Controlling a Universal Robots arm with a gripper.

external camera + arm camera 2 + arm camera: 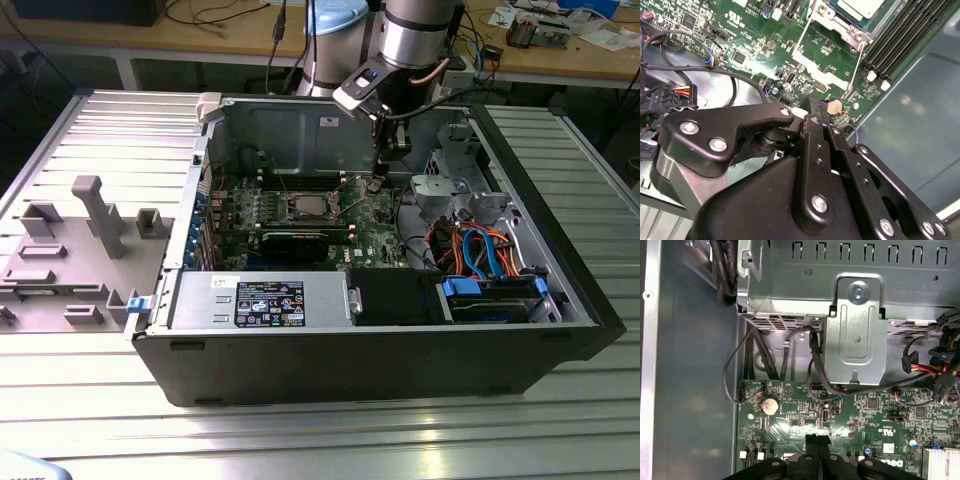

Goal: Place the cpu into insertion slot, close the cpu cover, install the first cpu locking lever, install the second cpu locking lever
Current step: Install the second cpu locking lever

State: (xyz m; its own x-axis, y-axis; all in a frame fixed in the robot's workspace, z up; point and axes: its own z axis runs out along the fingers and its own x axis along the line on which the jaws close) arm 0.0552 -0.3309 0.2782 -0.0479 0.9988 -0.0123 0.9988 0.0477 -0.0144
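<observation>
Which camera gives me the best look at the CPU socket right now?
The second wrist view: the small square insertion slot with its shiny metal rim sits close up, with a pale silver-grey chip in it, though cut off at the picture's edge. The exterior view shows the whole slot, but small and far. The first wrist view looks at another part of the green board.

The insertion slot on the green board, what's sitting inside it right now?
The cpu sits in the insertion slot, its silver-grey top showing, framed by the cpu cover. The contacts underneath are covered by the chip.
</observation>
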